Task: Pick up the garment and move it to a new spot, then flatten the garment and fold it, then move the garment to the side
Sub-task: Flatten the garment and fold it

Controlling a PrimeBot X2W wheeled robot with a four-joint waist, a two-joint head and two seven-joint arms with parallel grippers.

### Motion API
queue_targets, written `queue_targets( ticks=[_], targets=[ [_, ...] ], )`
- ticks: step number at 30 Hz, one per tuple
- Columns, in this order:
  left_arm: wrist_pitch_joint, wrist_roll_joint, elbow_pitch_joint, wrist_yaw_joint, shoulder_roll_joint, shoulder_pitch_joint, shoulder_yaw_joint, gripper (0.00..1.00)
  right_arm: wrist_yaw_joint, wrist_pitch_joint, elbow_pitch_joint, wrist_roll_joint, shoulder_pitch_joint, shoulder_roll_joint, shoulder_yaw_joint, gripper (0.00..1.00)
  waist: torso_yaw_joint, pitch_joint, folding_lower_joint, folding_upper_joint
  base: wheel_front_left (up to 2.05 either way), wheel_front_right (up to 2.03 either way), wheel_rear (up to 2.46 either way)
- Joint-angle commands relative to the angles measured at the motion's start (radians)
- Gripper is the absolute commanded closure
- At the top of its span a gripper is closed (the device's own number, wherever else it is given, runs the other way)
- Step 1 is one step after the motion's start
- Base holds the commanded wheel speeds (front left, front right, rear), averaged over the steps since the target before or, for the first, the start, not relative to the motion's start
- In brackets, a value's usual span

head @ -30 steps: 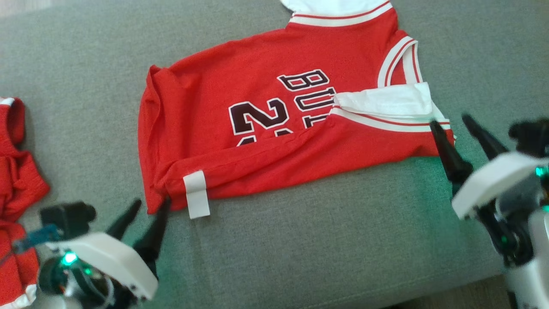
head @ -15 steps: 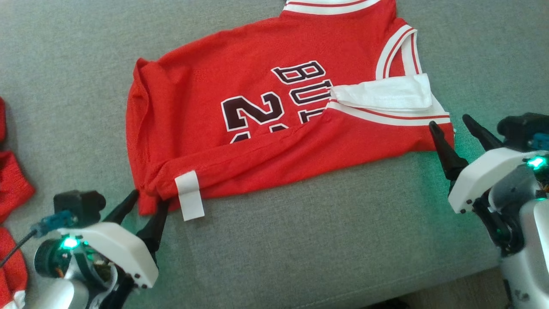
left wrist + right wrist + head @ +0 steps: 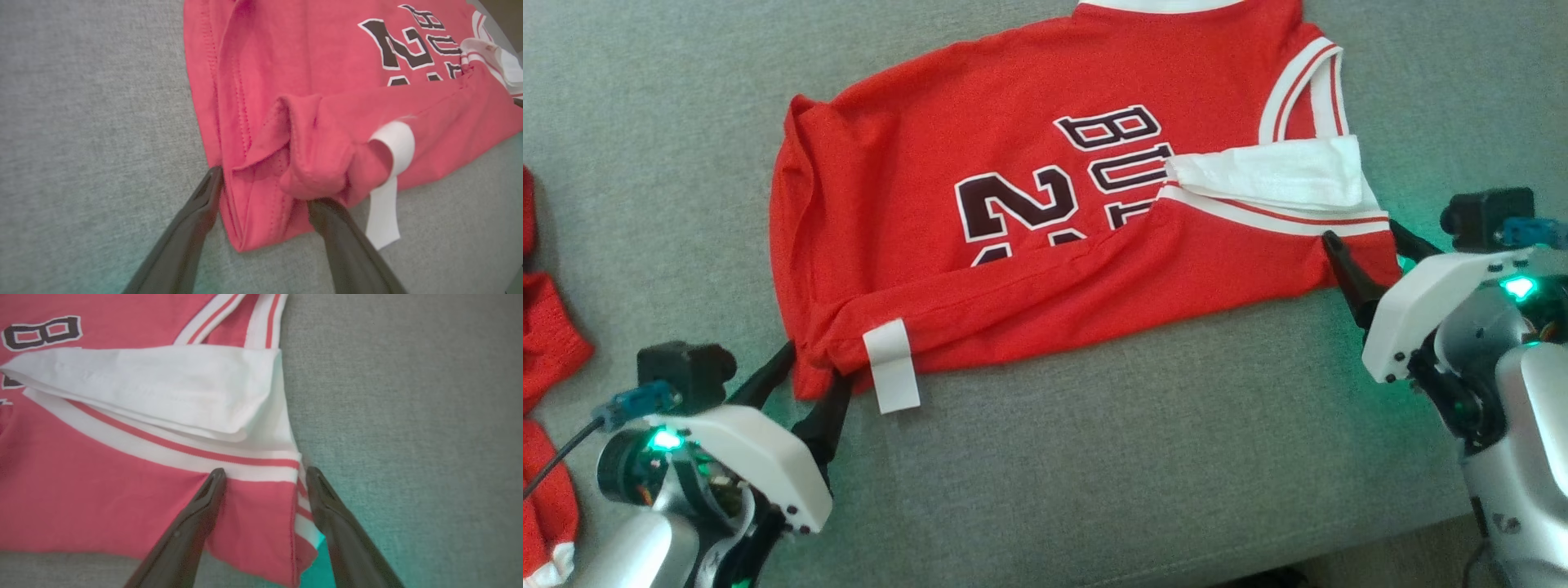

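The garment (image 3: 1013,269) is a red jersey with white trim and black lettering, spread on a grey cushion with its near long edge folded over. A white tag (image 3: 892,363) hangs at the near left corner. My left gripper (image 3: 813,371) is open at the lower left. Its two fingers straddle the bunched hem corner (image 3: 261,212), one on each side, in the left wrist view (image 3: 265,185). My right gripper (image 3: 1360,233) is open at the right. In the right wrist view (image 3: 265,470) its fingers straddle the striped shoulder corner (image 3: 261,506), below a folded white flap (image 3: 163,388).
The grey cushion (image 3: 1135,457) runs wide in front of the garment, and its front edge (image 3: 1339,563) shows at the bottom right. More red cloth (image 3: 547,343) lies at the far left edge, beside my left arm.
Both grippers have come down onto the garment's corners, the left onto the hem, the right onto the shoulder. Both stay open. The camera has shifted a little.
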Motion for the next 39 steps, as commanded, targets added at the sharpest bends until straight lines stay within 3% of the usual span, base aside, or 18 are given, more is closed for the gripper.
queue_targets(
  ticks=[1,3,4,6,7,8,15,24,30,34,35,36,37,38,39],
  targets=[
    [0.036,-0.010,0.017,-0.008,0.012,-0.004,-0.004,0.00,0.008,0.030,-0.011,0.023,0.006,-0.017,0.053,0.00,0.005,0.001,0.0001,0.0000,0.00,0.00,0.00],
    [0.042,-0.013,0.018,-0.017,0.007,-0.006,-0.016,0.39,0.008,0.050,-0.014,0.054,0.009,-0.031,0.070,0.02,0.009,0.002,0.0001,0.0000,0.00,0.00,0.00],
    [0.044,-0.014,0.020,-0.021,0.006,-0.007,-0.021,0.53,0.008,0.058,-0.017,0.065,0.010,-0.041,0.081,0.28,0.011,0.001,0.0001,0.0000,0.00,0.00,0.00],
    [0.046,-0.014,0.027,-0.028,0.003,-0.011,-0.030,0.67,0.008,0.070,-0.021,0.086,0.012,-0.056,0.094,0.71,0.012,-0.002,0.0001,0.0000,0.00,0.00,0.00],
    [0.047,-0.013,0.030,-0.033,0.002,-0.013,-0.036,0.89,0.008,0.074,-0.024,0.095,0.012,-0.063,0.101,1.00,0.012,-0.005,0.0001,0.0000,0.00,0.00,0.00],
    [0.048,-0.013,0.035,-0.037,0.000,-0.015,-0.042,1.00,0.008,0.077,-0.027,0.106,0.012,-0.068,0.107,1.00,0.012,-0.010,0.0001,0.0000,0.00,0.00,0.00],
    [0.039,-0.065,0.033,-0.055,-0.004,-0.002,-0.019,1.00,0.008,0.112,-0.056,0.200,0.021,-0.122,0.104,1.00,0.008,-0.067,0.0001,0.0000,0.00,0.00,0.00],
    [0.114,-0.214,-0.159,-0.057,0.090,0.133,0.075,1.00,0.008,0.279,-0.215,0.395,0.157,-0.295,0.005,1.00,0.017,-0.129,0.0001,0.0000,0.00,0.00,0.00],
    [0.133,-0.262,-0.247,-0.046,0.113,0.278,0.067,1.00,0.008,0.371,-0.328,0.462,0.309,-0.366,-0.033,1.00,0.016,-0.134,0.0001,0.0000,0.00,0.00,0.00],
    [0.108,-0.257,-0.237,-0.044,0.096,0.342,0.043,1.00,0.008,0.375,-0.355,0.437,0.371,-0.369,-0.041,1.00,0.014,-0.132,0.0001,0.0000,0.00,0.00,0.00],
    [0.099,-0.250,-0.225,-0.044,0.088,0.347,0.037,1.00,0.008,0.373,-0.352,0.424,0.375,-0.366,-0.033,0.95,0.014,-0.132,0.0001,0.0000,0.00,0.00,0.00],
    [0.089,-0.247,-0.213,-0.042,0.077,0.348,0.033,1.00,0.008,0.369,-0.349,0.412,0.377,-0.360,-0.025,0.68,0.015,-0.132,0.0001,0.0000,0.00,0.00,0.00],
    [0.082,-0.241,-0.203,-0.044,0.070,0.347,0.026,1.00,0.008,0.362,-0.346,0.401,0.375,-0.356,-0.017,0.22,0.015,-0.133,0.0001,0.0000,0.00,0.00,0.00],
    [0.070,-0.233,-0.193,-0.041,0.063,0.345,0.026,1.00,0.008,0.355,-0.343,0.388,0.372,-0.352,-0.010,0.00,0.016,-0.133,0.0001,0.0000,0.00,0.00,0.00],
    [0.057,-0.230,-0.184,-0.036,0.052,0.343,0.029,0.93,0.008,0.348,-0.340,0.377,0.369,-0.350,-0.005,0.00,0.017,-0.134,0.0001,0.0000,0.00,0.00,0.00]
  ],
)
